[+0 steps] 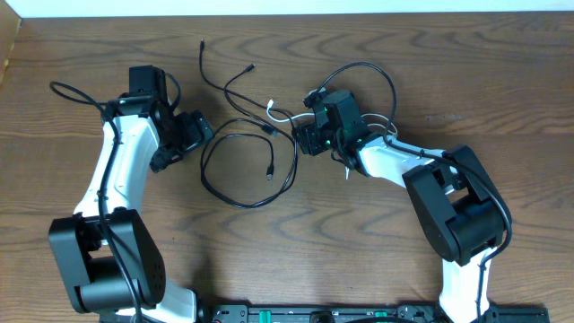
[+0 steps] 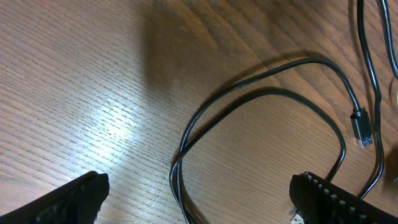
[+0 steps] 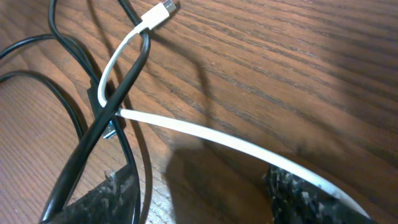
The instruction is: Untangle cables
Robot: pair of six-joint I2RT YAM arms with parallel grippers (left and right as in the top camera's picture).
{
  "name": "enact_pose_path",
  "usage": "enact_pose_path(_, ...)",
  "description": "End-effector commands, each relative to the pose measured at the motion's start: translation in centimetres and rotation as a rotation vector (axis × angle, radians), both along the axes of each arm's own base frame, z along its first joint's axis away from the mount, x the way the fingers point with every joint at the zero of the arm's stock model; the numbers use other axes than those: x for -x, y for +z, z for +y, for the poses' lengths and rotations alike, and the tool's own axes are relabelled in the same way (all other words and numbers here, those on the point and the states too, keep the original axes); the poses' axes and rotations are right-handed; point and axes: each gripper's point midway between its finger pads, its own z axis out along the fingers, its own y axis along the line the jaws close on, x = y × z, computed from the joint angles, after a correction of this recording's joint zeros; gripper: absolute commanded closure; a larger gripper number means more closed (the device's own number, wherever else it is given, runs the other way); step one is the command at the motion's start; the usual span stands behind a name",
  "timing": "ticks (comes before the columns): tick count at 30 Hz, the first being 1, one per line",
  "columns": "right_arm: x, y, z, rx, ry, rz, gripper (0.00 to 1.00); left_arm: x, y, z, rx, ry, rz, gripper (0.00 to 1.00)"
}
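Observation:
Several thin cables lie tangled on the wood table between my two grippers. A black cable [image 1: 238, 204] forms a large loop in the middle. Its doubled strand [image 2: 180, 174] runs between the fingers of my left gripper [image 2: 199, 205], which is open and not touching it; a black plug [image 2: 362, 127] lies to the right. A white cable [image 3: 205, 134] crosses under a black cable [image 3: 118, 93], and its plug [image 3: 161, 14] points away. My right gripper [image 3: 199, 199] is open over bare wood, with the white cable passing by its right finger [image 3: 298, 199] and black strands by its left.
Another thin black cable [image 1: 203, 43] trails toward the table's far edge [image 1: 287, 16]. Thick black cords of the arms arch at the left [image 1: 72, 90] and over the right wrist [image 1: 377, 67]. Both arm bases stand at the near edge.

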Motion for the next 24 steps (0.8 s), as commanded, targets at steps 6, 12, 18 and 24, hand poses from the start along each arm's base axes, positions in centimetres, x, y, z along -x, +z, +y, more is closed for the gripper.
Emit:
enact_pose_path(6,0.2,-0.9,-0.7,0.024,-0.021,0.025,0.37,0.2,-0.4,0.4,-0.012,0.005,0.014,0.02)
enact_pose_path(12,0.7,0.9,-1.0,0.026,-0.023,0.029,0.42,0.2,-0.4,0.4,-0.012,0.005,0.015,0.02)
enact_pose_path(18,0.3,9.6,-1.4,-0.036,-0.034,-0.104,0.37,0.2,-0.4,0.4,-0.012,0.005,0.014,0.02)
enact_pose_path(24,-0.2,13.1,-5.8,0.068,-0.192,-0.169,0.28,0.2,-0.4,0.4,-0.012,0.005,0.014,0.02)
